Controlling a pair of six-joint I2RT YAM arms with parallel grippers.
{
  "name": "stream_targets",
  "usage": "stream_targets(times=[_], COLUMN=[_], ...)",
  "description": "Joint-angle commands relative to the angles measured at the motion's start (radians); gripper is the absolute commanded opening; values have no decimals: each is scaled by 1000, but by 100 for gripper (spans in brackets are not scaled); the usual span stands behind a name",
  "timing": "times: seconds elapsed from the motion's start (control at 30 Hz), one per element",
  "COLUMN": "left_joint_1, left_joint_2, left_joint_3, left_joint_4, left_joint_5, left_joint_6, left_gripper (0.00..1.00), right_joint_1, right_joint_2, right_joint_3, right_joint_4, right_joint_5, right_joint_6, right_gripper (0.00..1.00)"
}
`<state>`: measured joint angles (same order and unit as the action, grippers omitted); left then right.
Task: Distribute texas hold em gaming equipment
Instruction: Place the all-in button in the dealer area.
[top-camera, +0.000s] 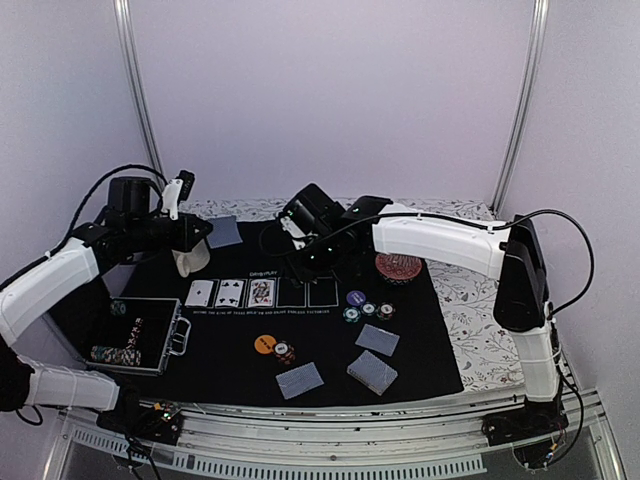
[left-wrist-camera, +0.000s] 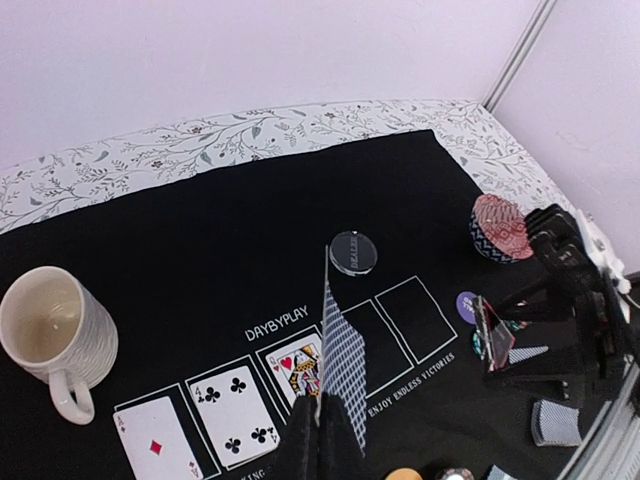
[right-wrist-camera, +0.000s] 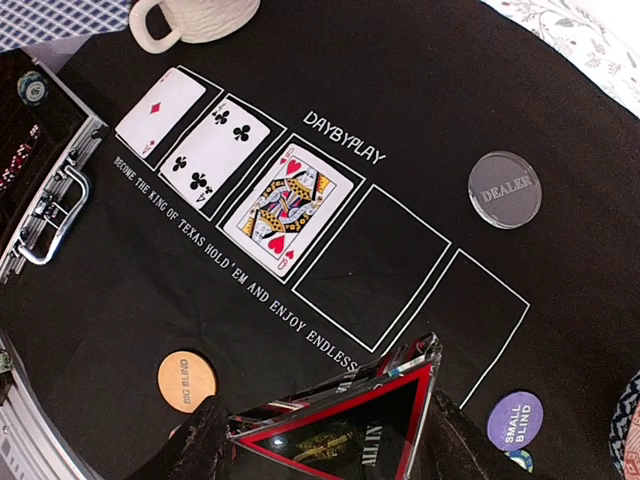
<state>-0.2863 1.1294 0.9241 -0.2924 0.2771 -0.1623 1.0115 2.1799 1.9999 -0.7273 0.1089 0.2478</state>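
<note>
1. My left claw (left-wrist-camera: 320, 445) is clamped tight on a card (left-wrist-camera: 345, 350), aloft by the mug (left-wrist-camera: 55, 325); pinched at one edge, it could twist and land askew
2. My right claw (right-wrist-camera: 325, 455), jaws half spread, grips the triangle (right-wrist-camera: 350, 405) above the mat's (right-wrist-camera: 120, 330) middle; it may tilt out
3. The empty fourth box (right-wrist-camera: 370, 265) lies near my right claw: we could bump

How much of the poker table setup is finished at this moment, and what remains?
Done: three face-up cards fill the first board boxes, and the dealer button, small blind disc and big blind disc lie on the mat.
In hand: the left tool grips a card; the right tool grips the triangle marker.
Remaining: two board boxes are empty, and the marker is not yet placed.
</note>
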Motion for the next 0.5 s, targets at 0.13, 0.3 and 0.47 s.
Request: stream_targets(times=[0.13, 0.3, 0.47], left_joint_1=[27, 45, 51], left_joint_2=[11, 0, 0], left_joint_3=[-33, -28, -27], left_joint_4=[55, 46, 41], left_joint_5=[-28, -44, -57], left_joint_6=[-8, -6, -4], left_gripper=[0, 0, 0], right_joint_1=[101, 220, 266], right_joint_2=[1, 37, 142], right_joint_3=[13, 24, 99], right_joint_4=[23, 102, 111], right_joint_5=[-51, -165, -199], right_joint_6=[-90, -228, -272], right_gripper=[50, 50, 49])
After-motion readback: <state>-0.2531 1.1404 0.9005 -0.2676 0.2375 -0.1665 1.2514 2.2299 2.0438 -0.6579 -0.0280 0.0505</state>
